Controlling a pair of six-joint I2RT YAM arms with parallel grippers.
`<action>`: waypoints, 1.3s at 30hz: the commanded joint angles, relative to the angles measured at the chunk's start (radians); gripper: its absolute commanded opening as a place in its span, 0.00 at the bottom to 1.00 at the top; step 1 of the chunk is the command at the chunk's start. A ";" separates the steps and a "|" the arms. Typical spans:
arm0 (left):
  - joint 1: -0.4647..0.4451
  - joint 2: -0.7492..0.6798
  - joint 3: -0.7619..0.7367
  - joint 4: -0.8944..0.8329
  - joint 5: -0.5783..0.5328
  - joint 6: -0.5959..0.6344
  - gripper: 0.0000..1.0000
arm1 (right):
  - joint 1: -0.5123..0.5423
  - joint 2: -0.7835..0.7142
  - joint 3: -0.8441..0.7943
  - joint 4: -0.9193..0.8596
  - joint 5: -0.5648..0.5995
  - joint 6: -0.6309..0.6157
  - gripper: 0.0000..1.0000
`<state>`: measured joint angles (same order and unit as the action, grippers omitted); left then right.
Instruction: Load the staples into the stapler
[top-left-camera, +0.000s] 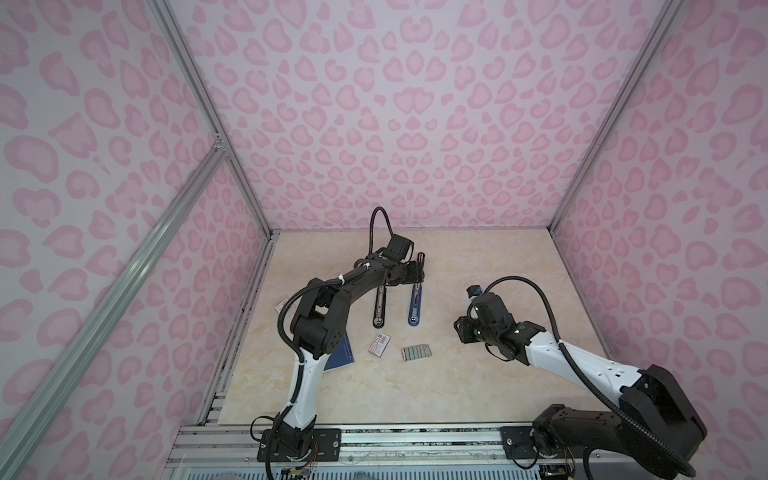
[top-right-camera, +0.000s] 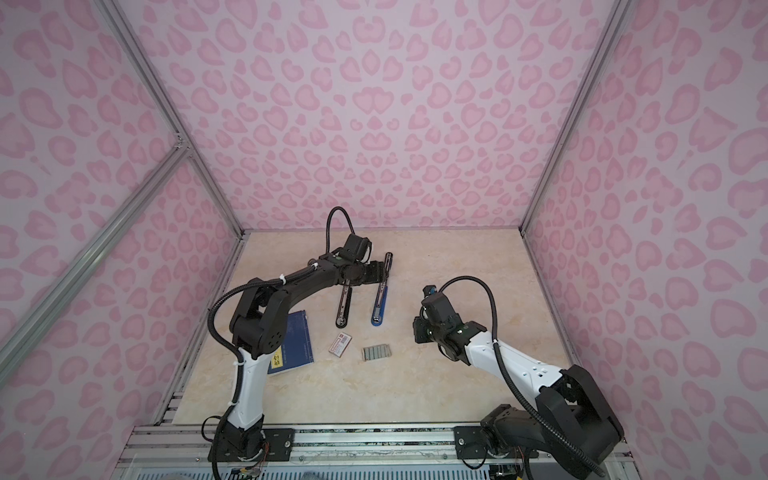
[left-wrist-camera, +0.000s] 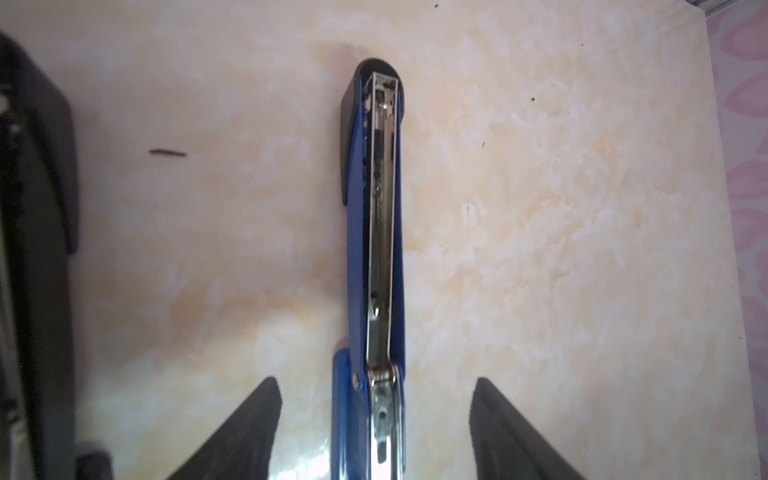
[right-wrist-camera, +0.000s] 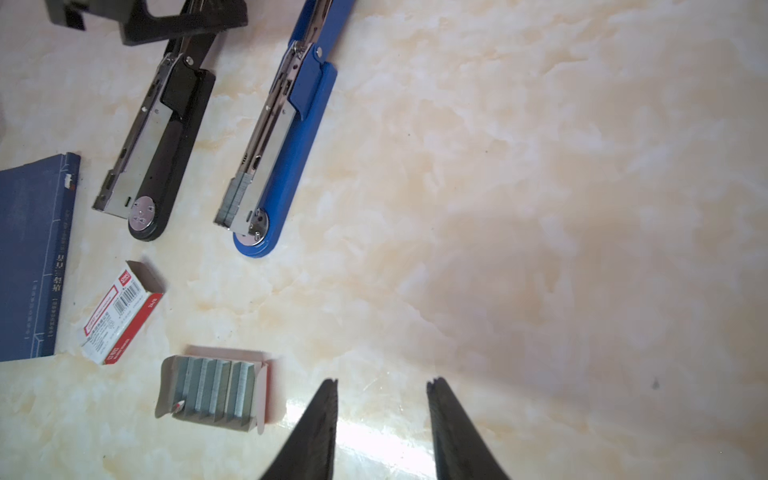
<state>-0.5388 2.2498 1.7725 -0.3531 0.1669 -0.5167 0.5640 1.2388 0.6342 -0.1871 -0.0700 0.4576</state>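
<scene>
Straddling the opened blue stapler (left-wrist-camera: 380, 228), the left pincer (left-wrist-camera: 375, 380) gapes wide; the right pincer (right-wrist-camera: 382, 380) (jaws apart too) hovers near the staples (right-wrist-camera: 208, 388).

The cream marbled worktop (top-left-camera: 478, 374) is carrying two opened staplers lying side by side toward the far middle, the black stapler (top-left-camera: 379, 309) left of the blue stapler (top-left-camera: 415, 307). Nearer, a blue book (top-right-camera: 295, 345) is lying at the left edge. A white-and-red box (top-left-camera: 379, 344) is lying right of it, and right again the staples (top-left-camera: 417, 352) are sitting in an open cardboard tray (right-wrist-camera: 164, 388).
</scene>
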 joint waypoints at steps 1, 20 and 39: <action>-0.001 0.077 0.105 -0.098 -0.001 0.035 0.75 | -0.011 -0.042 -0.041 -0.013 0.017 0.033 0.40; -0.106 0.241 0.331 -0.197 0.197 0.124 0.64 | -0.063 -0.083 -0.110 -0.009 0.032 0.066 0.39; -0.228 0.142 0.292 -0.284 0.149 0.319 0.68 | -0.315 -0.302 -0.217 0.062 -0.032 0.156 0.54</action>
<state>-0.7635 2.4035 2.0415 -0.6281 0.3550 -0.2428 0.2802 0.9558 0.4274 -0.1730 -0.0605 0.5949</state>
